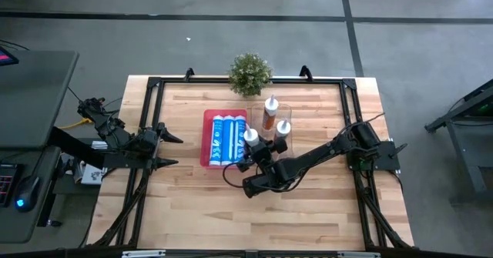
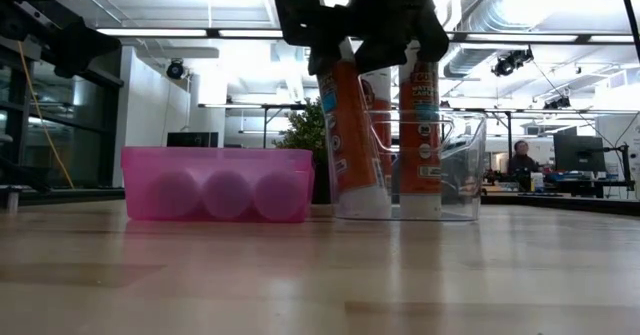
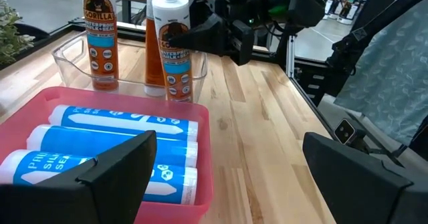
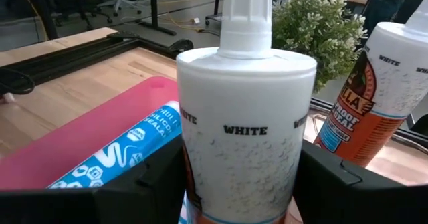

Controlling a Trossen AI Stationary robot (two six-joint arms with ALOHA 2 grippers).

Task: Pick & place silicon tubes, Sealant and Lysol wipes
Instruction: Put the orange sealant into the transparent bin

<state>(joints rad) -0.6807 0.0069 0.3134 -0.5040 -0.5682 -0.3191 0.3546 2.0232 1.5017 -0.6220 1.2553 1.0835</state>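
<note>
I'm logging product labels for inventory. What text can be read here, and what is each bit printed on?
"WHITE": top shoulder of the sealant tube held in the right end effector.
"GORILLA": orange sealant tube standing in the clear bin.
"SILICO...": partly readable on a blue silicone tube in the pink tray.
Smaller print on all the labels is too blurred to read.

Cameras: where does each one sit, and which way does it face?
High: overhead, straight down; both arms, pink tray, clear bin.
Low: tabletop level, across table; right gripper holding sealant tube.
Left wrist: past open left gripper toward tray.
Right wrist: tube fills jaws.
Shared: that tube, every view.
</note>
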